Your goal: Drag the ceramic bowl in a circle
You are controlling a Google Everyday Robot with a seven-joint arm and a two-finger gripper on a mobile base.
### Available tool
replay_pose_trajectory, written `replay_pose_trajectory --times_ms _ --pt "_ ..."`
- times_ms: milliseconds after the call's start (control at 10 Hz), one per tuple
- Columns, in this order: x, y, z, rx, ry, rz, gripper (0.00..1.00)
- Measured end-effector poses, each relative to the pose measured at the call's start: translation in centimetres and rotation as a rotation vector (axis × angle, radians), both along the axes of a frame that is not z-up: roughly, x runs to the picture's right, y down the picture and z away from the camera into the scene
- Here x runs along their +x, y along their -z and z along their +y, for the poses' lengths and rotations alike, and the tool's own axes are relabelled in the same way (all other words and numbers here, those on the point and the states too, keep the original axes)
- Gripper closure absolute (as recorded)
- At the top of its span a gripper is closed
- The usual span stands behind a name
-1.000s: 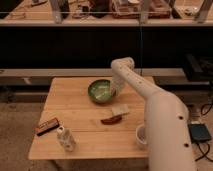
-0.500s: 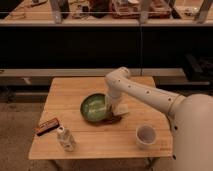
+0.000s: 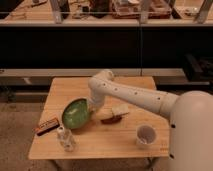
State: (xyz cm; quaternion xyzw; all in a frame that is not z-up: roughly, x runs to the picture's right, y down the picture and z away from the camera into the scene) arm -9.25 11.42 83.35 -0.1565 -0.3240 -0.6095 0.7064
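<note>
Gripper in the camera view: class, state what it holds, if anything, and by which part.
The gripper sits at the right rim of the round green-glazed ceramic bowl, which is tilted up on the wooden table. It seems to hold that rim, though the grip itself cannot be seen.

Hand [image 3: 92, 107] fingers hidden behind ceramic bowl [image 3: 76, 113] rim and arm.

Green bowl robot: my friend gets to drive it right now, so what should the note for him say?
Gripper: down at the right rim of the round green glazed ceramic bowl, near the middle of the wooden table.
Bowl: tilted, its inside facing the camera, left of centre, beside a dark flat packet and a small pale bottle. A brown item lies to its right; a white cup stands front right.
Done: contact with the bowl.
Left: drag it round a circle; progress cannot be judged from this view.
</note>
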Motion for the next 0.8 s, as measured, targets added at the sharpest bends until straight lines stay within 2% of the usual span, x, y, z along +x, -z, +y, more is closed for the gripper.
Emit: replay_pose_trajectory --times_ms 200,400,600,800 --pt "-4.2 -1.6 -2.5 0.007 -0.027 -0.070 1.00" --pt "-4.7 -3.9 -4.9 0.010 -0.062 -0.071 1.00" --pt "-2.7 -7.4 -8.1 0.015 -0.112 -0.027 1.00" --pt "0.6 -10.2 -9.6 0.005 -0.166 0.034 1.00"
